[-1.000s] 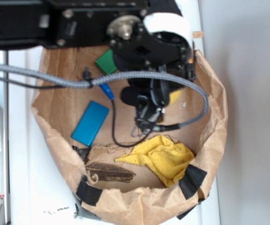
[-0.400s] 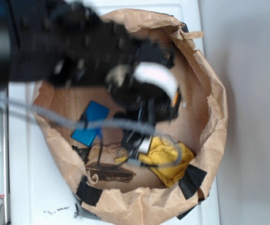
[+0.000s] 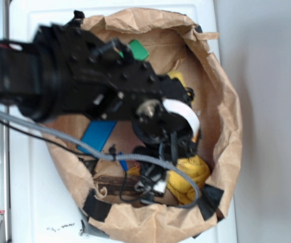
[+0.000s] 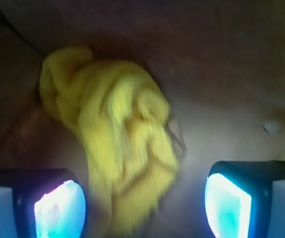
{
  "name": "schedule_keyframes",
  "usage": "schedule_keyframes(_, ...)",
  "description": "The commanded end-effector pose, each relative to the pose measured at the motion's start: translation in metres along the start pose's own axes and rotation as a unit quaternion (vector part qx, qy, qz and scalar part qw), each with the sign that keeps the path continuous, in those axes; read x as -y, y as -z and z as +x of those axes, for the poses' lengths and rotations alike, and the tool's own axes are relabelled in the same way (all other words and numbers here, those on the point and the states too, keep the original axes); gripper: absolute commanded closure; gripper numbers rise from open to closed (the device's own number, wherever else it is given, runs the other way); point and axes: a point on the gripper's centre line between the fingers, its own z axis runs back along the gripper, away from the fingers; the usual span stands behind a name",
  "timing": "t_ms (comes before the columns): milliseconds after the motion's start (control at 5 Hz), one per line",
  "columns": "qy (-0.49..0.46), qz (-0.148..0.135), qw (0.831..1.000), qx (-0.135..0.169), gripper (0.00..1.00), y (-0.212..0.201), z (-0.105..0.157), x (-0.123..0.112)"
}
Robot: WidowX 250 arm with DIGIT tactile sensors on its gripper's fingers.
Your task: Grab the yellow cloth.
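Seen from the wrist camera, the gripper (image 4: 142,198) is spread wide, its two fingertip pads (image 4: 58,208) glowing pale blue at the lower left and lower right corners of the view. Between them lies the yellow cloth (image 4: 117,148), bunched into wrinkled folds, running from the upper left down toward the gap between the pads. The picture is blurred, so whether either pad touches the fabric cannot be told; nothing is clamped between them.

From the exterior camera, the black robot arm (image 3: 84,86) reaches in from the left over a brown paper bag (image 3: 226,116) with its rim rolled down, lying on a white surface (image 3: 39,212). The yellow cloth (image 3: 191,177) sits at the lower right of the bag's floor, partly hidden under the arm's wrist and a grey cable (image 3: 59,139). A blue block (image 3: 97,136) lies left of the cloth, only its top end under the arm, and a green block (image 3: 137,49) shows near the top of the bag. Black tape (image 3: 95,207) patches the bag's lower rim.

No brand, label or writing can be read in either view.
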Motion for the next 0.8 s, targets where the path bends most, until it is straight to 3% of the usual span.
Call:
schedule_keyframes(0,-0.005,0.031,0.999,0.038,1.0,0.011,0.026,0.015)
schedule_keyframes(600,-0.032,0.043,0.997,0.053,1.0,-0.003,0.021,0.008)
